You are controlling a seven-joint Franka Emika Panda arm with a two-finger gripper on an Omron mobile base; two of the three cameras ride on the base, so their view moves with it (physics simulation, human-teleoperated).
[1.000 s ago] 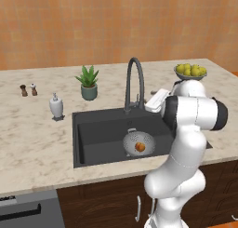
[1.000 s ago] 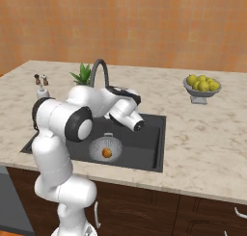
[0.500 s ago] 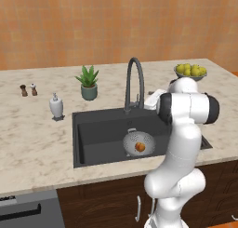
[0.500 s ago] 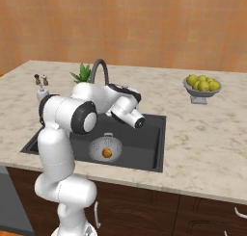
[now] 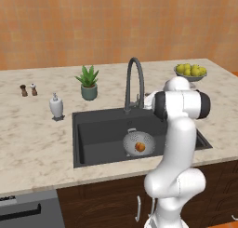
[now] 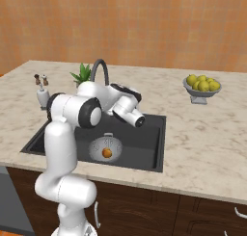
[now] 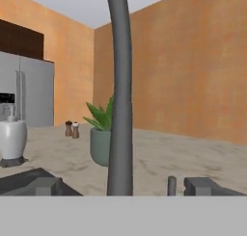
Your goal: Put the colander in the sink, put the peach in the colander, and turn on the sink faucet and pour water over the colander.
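Observation:
The silver colander [image 5: 138, 139] [image 6: 105, 146] sits in the dark sink [image 5: 95, 129] [image 6: 144, 143], right of its middle. The orange peach [image 5: 139, 148] [image 6: 107, 153] lies inside the colander. The dark gooseneck sink faucet [image 5: 132, 83] [image 6: 99, 69] [image 7: 119, 100] rises behind the basin, with no water running from it. My gripper [image 7: 120, 186] [image 5: 148, 100] is open, level with the faucet's lower neck and just to its right. In the hand view the neck stands close ahead between the wide-spread fingertips [image 7: 34, 184], and a small upright lever [image 7: 171, 184] shows at the base.
A footed bowl of yellow-green fruit [image 5: 190, 71] [image 6: 202, 85] stands on the counter at the right. Left of the faucet are a potted plant [image 5: 88, 83] [image 7: 101, 134], a white soap dispenser [image 5: 56, 106] [image 7: 12, 138] and two small shakers [image 5: 28, 90] [image 7: 72, 129].
The hand has edged left toward the faucet's base while the elbow swung round. Colander and peach have not moved, and the gripper stayed open.

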